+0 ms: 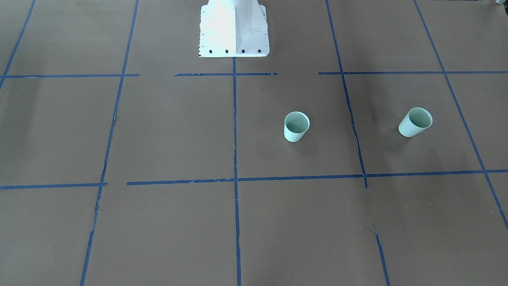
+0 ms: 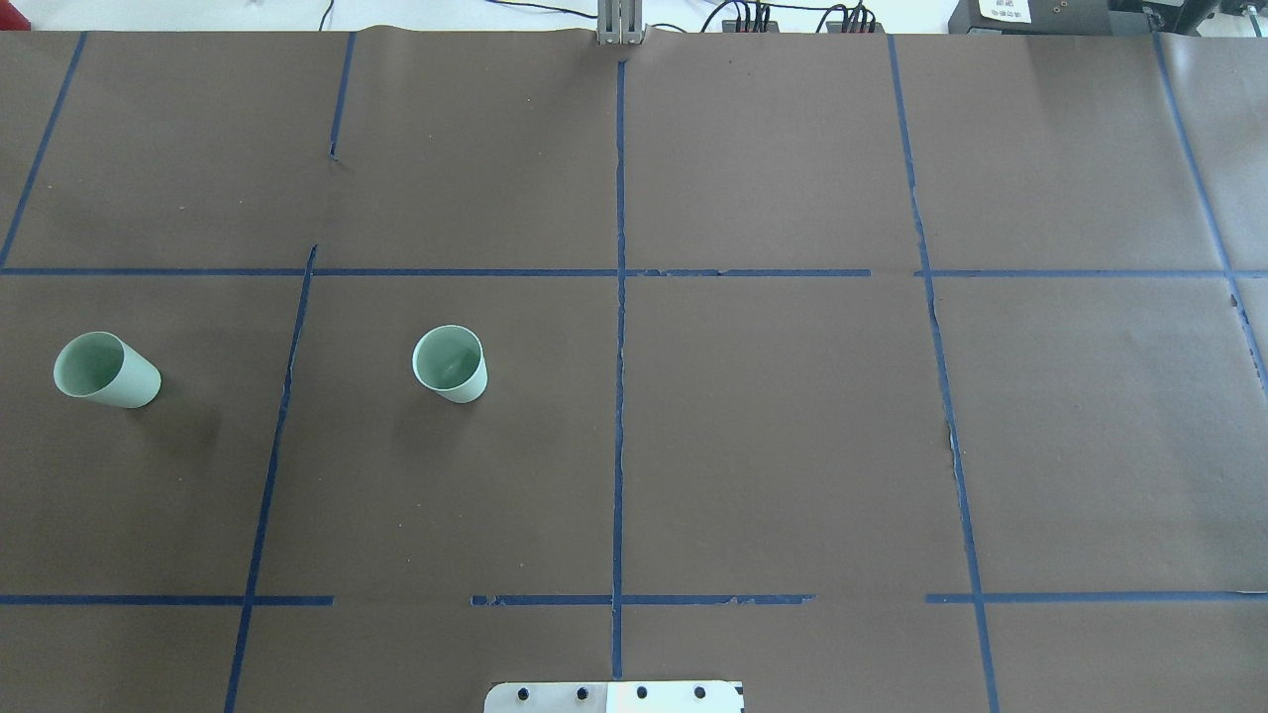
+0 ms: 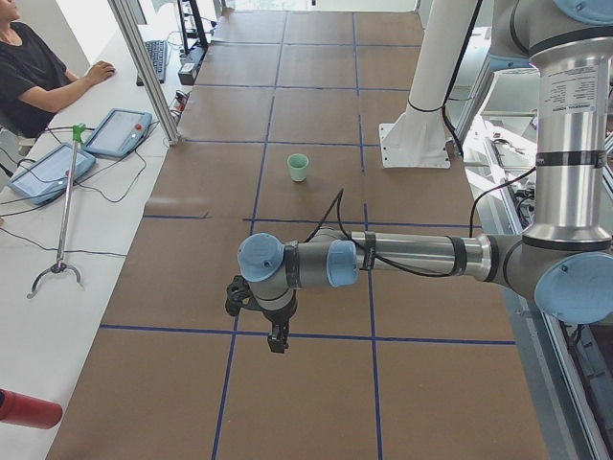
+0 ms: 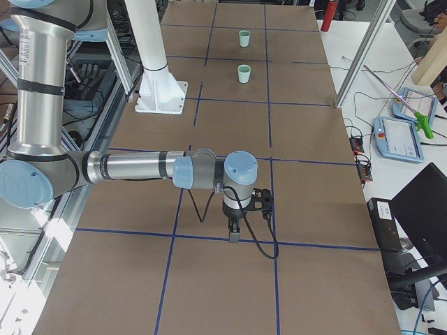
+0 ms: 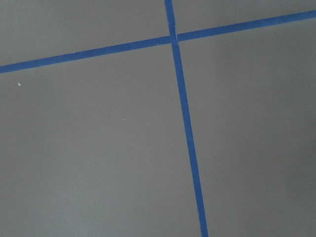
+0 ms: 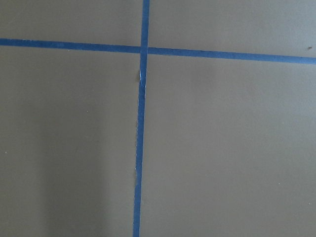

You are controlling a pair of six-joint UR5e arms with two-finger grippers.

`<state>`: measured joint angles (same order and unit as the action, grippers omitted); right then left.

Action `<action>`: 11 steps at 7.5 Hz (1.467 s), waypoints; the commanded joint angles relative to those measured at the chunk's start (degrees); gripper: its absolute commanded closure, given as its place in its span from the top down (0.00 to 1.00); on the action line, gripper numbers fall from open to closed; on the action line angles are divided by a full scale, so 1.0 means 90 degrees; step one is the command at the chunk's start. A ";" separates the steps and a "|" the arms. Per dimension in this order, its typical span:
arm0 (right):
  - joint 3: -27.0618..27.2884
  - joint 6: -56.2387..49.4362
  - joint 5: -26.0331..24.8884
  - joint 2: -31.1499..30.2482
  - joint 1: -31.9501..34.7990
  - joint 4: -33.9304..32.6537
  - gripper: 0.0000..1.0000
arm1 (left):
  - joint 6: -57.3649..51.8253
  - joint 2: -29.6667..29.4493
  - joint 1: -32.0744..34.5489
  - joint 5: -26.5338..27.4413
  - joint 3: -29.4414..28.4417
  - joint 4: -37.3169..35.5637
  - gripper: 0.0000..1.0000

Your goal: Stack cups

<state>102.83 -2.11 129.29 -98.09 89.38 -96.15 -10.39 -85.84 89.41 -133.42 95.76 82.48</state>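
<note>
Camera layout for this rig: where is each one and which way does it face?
Front-facing: across the table, facing the robot, steeply down; pedestal at top.
Overhead: behind the robot, looking forward and down; only pedestal plate.
Left: table end, looking along it; left arm, left end effector near.
Right: opposite end; right arm, right end effector near.
Wrists: pointing down at table and blue tape; no body.
Shared: front-facing and overhead both show inner cup and outer cup, mirrored.

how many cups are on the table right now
2. The inner cup stands upright on the table, just on the robot's left of centre; the outer cup stands upright farther toward the left end. They are apart, and no cup looks hidden.
</note>
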 commanded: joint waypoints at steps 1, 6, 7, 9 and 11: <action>0.0000 0.0000 0.0000 0.0000 -0.0009 0.0000 1.00 | -0.0008 -0.0013 0.0037 0.0029 0.0082 -0.0024 1.00; 0.0000 0.0000 0.0000 0.0000 -0.0009 0.0000 1.00 | 0.0090 -0.0492 0.0037 -0.0039 0.0336 0.0073 1.00; 0.0000 0.0000 0.0000 -0.0010 0.0000 0.0000 1.00 | 0.0699 -0.0463 -0.0041 -0.0049 0.0549 0.0151 1.00; 0.0000 0.0000 0.0000 0.0000 -0.0009 0.0000 1.00 | 0.1959 -0.0279 -0.0634 -0.0049 0.0629 0.0967 1.00; 0.0000 0.0000 0.0000 0.0000 0.0000 0.0000 1.00 | 0.3548 -0.0014 -0.1511 0.0000 0.0562 0.2372 1.00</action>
<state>102.83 -2.11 129.29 -98.12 89.35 -96.15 12.60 -87.32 80.80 -133.69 101.15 96.22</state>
